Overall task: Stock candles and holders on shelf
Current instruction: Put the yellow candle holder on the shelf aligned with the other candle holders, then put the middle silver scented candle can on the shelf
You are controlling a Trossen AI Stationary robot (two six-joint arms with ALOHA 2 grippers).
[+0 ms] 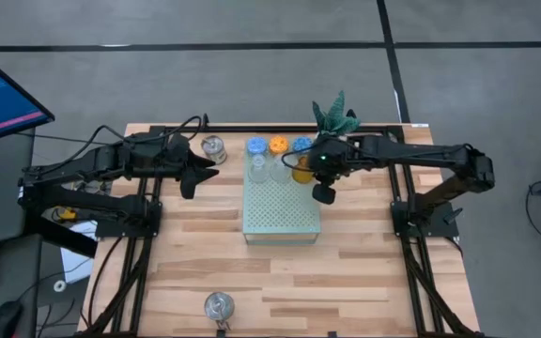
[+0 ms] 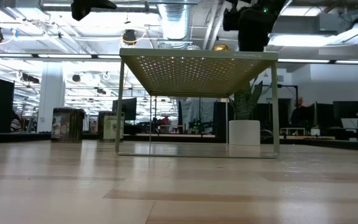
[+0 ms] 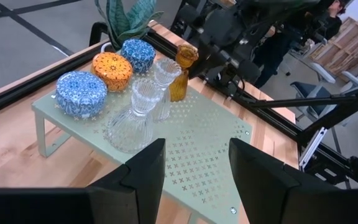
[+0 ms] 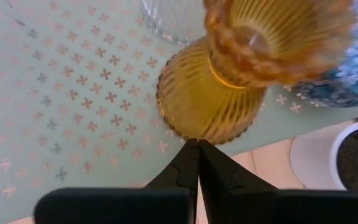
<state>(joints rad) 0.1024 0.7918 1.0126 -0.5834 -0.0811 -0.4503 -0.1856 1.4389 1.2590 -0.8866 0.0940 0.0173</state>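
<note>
the right gripper (image 4: 197, 144) is hanging over the shelf's (image 1: 280, 221) far right corner with its fingers pressed together on nothing, the tips just beside the foot of the amber glass holder (image 4: 213, 96), which is standing upright on the perforated top. that holder looks placed, so this step seems to be closing; the next move likely calls for lifting clear without knocking the glass. beyond it, two clear glass holders (image 3: 143, 112) and three patterned candle tins (image 3: 112, 70), two blue and one orange, are sitting along the shelf's back edge. the left gripper (image 3: 194, 168) is waiting well apart on the left, jaws parted and empty. two silver tins (image 1: 214, 146) are lying off the shelf, apparently next.
</note>
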